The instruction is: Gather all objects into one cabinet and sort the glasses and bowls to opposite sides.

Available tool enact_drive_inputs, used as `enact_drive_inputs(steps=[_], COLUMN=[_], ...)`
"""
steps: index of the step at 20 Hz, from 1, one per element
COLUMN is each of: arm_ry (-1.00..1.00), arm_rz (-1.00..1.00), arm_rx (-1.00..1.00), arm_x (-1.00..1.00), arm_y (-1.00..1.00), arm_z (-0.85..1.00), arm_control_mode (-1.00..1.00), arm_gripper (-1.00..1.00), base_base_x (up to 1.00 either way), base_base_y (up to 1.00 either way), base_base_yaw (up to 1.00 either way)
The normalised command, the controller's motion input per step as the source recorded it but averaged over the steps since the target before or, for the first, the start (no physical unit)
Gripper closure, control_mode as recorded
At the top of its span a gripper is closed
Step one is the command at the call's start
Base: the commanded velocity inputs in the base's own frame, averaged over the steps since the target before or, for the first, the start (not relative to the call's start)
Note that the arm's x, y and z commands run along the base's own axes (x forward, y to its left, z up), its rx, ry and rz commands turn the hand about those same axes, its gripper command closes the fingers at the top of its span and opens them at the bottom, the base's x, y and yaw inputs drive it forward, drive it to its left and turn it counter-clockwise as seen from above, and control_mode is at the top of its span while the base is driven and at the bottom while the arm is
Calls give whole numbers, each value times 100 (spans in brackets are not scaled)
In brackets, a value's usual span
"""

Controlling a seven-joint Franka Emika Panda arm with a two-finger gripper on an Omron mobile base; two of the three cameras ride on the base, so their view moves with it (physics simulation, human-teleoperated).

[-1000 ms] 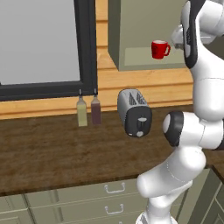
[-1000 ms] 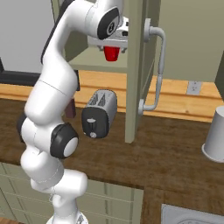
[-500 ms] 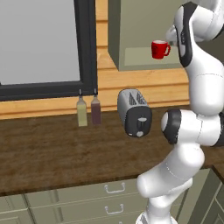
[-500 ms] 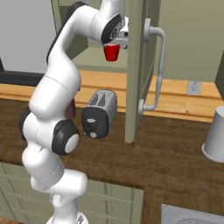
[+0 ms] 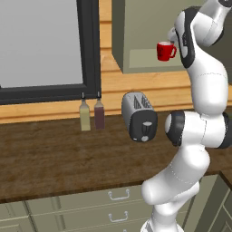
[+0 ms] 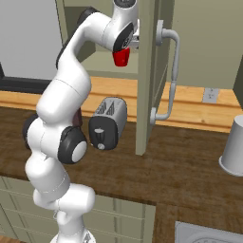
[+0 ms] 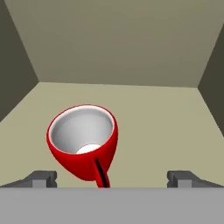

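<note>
- On the far left of the wooden counter (image 5: 54, 158), under the dark-framed window (image 5: 45, 45), two slim bottles (image 5: 91, 115) stand side by side against the wall. They are not cups and, as I judge it, have no part in the sorting.
- A silver-grey toaster (image 5: 140, 118) sits right of the bottles, below the wall cabinet (image 5: 136, 27). It stands well apart from the shelf work above.
- The red cup (image 7: 84, 141) is inside the cabinet, near the middle of the pale shelf (image 7: 157, 118), white inside, its thin handle turned toward the camera. From the hand view I cannot tell whether it rests on the shelf or hangs just above it.
- The gripper (image 7: 111, 179) is spread wide, its two tips flanking the cup without touching it. So the cup is not gripped; my reading is a placement or an approach.
- The cabinet door (image 6: 144, 76), with its curved tube handle (image 6: 170, 76), stands open at the right to give the arm room.
- A pale grey canister (image 6: 233, 147) sits far right on the counter, uninvolved.
</note>
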Motion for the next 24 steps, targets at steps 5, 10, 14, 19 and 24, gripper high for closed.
enact_drive_inputs(steps=[5, 10, 14, 19, 24], arm_ry=[-6, -2, -2, -7, -5], arm_rz=[1, 2, 2, 0, 0], arm_rx=[0, -2, -2, 0, 0], arm_x=[7, 0, 0, 0, 3], arm_y=[0, 1, 2, 0, 1], arm_z=[-10, -28, -24, -3, -3], arm_control_mode=[-100, -100, -100, -100, -100], arm_gripper=[-100, -100, -100, -100, -100], base_base_x=[0, 0, 0, 0, 0], base_base_y=[0, 0, 0, 0, 0], base_base_yaw=[0, 0, 0, 0, 0])
